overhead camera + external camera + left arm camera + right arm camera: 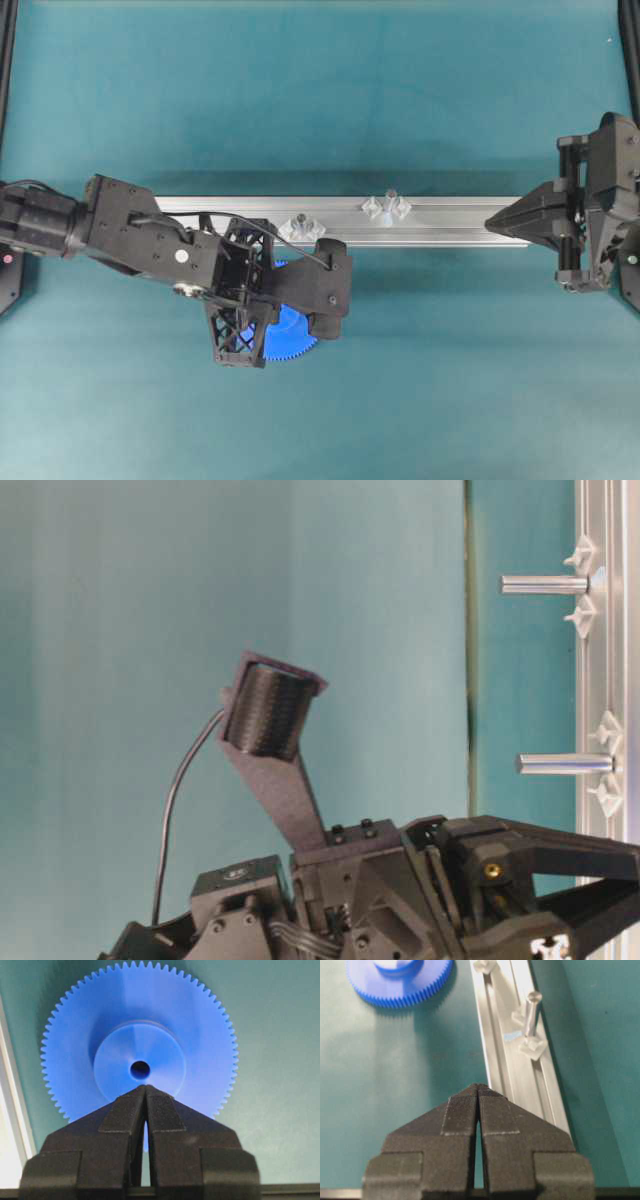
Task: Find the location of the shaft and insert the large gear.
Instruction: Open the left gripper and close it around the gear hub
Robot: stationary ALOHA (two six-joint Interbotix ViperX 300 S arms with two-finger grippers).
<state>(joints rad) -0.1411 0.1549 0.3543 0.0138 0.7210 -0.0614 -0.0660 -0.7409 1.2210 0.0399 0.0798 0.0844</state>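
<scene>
Found left gripper (145, 1091) closed, fingertips met with only a sliver between, holding nothing, poised above the raised hub of the large gear (150, 1010). Located the large gear (292, 336) flat on the teal mat (450, 380), just on the near side of the rail (455, 218) and mostly hidden under the left arm in the overhead view. Noted a short, dark-tipped pin mount (302, 228) on the rail beside that arm. Located the shaft (387, 206) further right on the rail, upright on its clear winged base, well apart from the gear. Found right gripper (492, 222) closed and empty at the rail's right end, tips over the rail's edge in the wrist view.
</scene>
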